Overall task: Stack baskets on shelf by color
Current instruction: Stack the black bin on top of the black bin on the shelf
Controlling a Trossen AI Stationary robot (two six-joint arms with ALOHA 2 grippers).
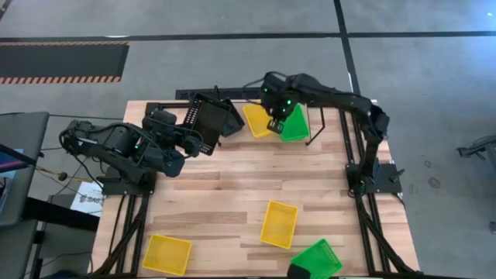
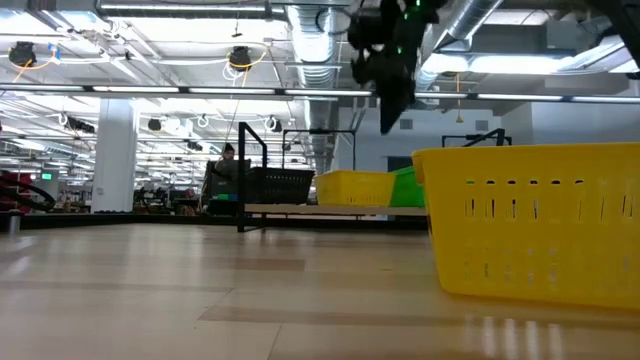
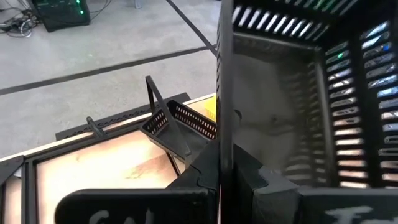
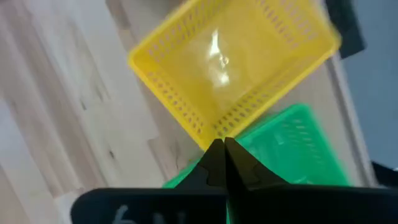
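My left gripper (image 1: pixel 188 133) is shut on a black basket (image 1: pixel 206 121) at the shelf's left end. A second black basket (image 3: pixel 180 123) sits beside it on the shelf (image 1: pixel 232 94), which stands along the table's far edge. Further right on the shelf sit a yellow basket (image 1: pixel 256 120) and a green basket (image 1: pixel 295 124). My right gripper (image 1: pixel 276 124) hangs shut and empty above the gap between those two; the right wrist view shows its fingertips (image 4: pixel 224 152) over the yellow basket (image 4: pixel 230 62) and the green one (image 4: pixel 292 143). My left gripper pinches one side wall of the black basket at its rim (image 3: pixel 223 143), one finger inside the basket and one outside. The basket is tipped on its side with its opening turned toward the wrist, so its inside (image 3: pixel 273 118) faces the camera.
Near the front edge lie two yellow baskets (image 1: pixel 279 223) (image 1: pixel 167 254) and a green basket (image 1: pixel 318 259). The middle of the wooden table (image 1: pixel 232 186) is bare. Black base frames stand at both table sides.
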